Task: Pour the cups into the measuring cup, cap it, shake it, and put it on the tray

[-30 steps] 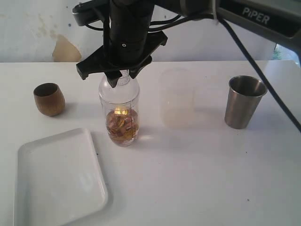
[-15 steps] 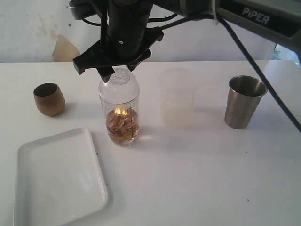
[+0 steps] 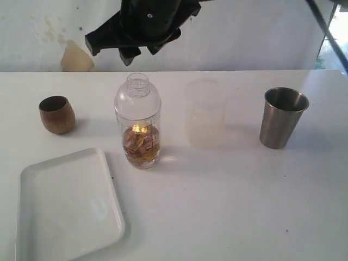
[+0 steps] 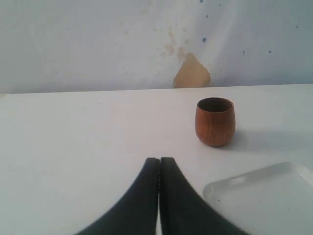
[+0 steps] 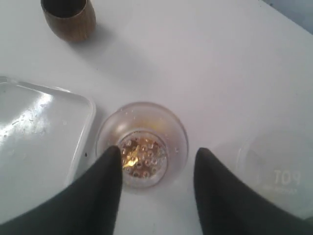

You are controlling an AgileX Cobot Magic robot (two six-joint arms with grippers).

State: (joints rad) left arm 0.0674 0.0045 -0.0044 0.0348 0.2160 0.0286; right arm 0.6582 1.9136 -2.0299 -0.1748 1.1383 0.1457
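right gripper [image 5: 159,151] above measuring cup [image 3: 137,130]; jaws apart

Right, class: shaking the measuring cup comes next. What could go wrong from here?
1. The measuring cup has the right pincer open above it. Whether it is sealed cannot be told; shaking might fling the brown contents out.
2. The frosted cup stands close beside it; a regrasp could knock it over.
3. The tall measuring cup, if set down on the tray rim, could tip.
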